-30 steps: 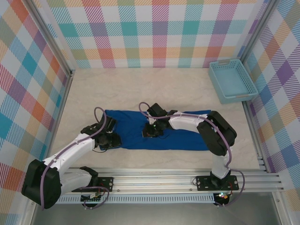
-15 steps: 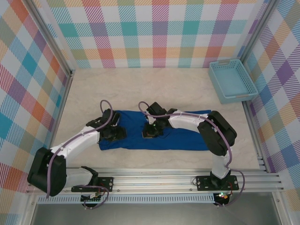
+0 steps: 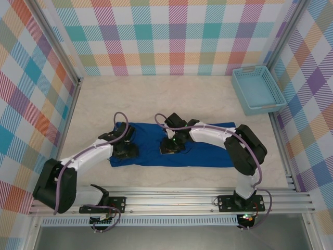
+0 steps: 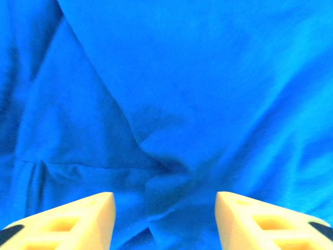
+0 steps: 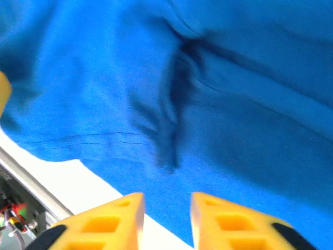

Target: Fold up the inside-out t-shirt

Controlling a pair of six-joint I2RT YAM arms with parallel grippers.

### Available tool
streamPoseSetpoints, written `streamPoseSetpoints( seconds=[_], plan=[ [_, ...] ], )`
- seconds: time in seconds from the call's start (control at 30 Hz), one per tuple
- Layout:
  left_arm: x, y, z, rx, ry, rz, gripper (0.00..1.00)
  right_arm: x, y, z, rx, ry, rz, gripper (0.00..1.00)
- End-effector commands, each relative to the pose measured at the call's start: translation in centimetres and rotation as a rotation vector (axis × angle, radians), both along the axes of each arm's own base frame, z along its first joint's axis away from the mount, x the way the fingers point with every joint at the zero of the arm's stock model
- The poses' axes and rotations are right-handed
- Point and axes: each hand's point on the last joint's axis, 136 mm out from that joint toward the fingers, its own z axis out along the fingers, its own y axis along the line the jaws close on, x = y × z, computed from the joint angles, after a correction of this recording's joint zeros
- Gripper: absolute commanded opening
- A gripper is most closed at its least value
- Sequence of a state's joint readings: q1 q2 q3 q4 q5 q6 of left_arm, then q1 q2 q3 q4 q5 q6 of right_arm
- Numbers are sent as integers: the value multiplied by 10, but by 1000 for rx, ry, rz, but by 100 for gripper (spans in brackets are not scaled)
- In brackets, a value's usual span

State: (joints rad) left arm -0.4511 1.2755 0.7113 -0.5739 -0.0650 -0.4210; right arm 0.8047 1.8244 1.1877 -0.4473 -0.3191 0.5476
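The inside-out t-shirt (image 3: 208, 148) lies as a long royal-blue strip across the near middle of the table. My left gripper (image 3: 126, 149) rests over its rumpled left end. In the left wrist view the left gripper (image 4: 164, 221) is open, its yellow fingers (image 4: 73, 221) wide apart above a small raised wrinkle in the t-shirt (image 4: 182, 78). My right gripper (image 3: 169, 148) is over the strip's middle, by its near edge. In the right wrist view the right gripper (image 5: 166, 221) stands a little open with nothing between its fingers, just below a dark pinched crease in the t-shirt (image 5: 250, 104).
A light-blue lattice basket (image 3: 240, 92) stands at the back right corner. Pale tabletop (image 3: 156, 99) stretches behind the shirt, and a strip of table (image 5: 78, 182) shows just past the hem. The aluminium rail (image 3: 177, 195) runs along the near edge. Plaid walls enclose three sides.
My left gripper moved only a little over the shirt's left end, and its jaws widened. My right gripper opened and let go of the cloth, staying near the middle.
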Motion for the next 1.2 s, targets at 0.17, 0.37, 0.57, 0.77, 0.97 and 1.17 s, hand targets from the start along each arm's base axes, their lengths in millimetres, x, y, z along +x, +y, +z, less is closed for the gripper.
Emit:
streamPoseSetpoints(
  seconds=[0.17,0.37,0.57,0.77,0.97,1.17],
  plan=[
    [62,-11,46,-64,-202,35,63,18,29,0,91,-10,-6,34],
    [103,-10,21,-82,-167,83,63,6,24,-21,57,51,-9,33],
    [125,1,-6,-47,-127,118,63,0,22,-19,62,62,-6,16],
    [125,14,-26,-8,-81,128,63,-6,11,-11,40,53,-5,6],
    [123,19,-32,8,-62,113,63,-16,1,-11,12,78,-4,5],
    [129,13,-21,-15,-75,87,64,-21,-6,-23,-38,121,10,15]
  ],
)
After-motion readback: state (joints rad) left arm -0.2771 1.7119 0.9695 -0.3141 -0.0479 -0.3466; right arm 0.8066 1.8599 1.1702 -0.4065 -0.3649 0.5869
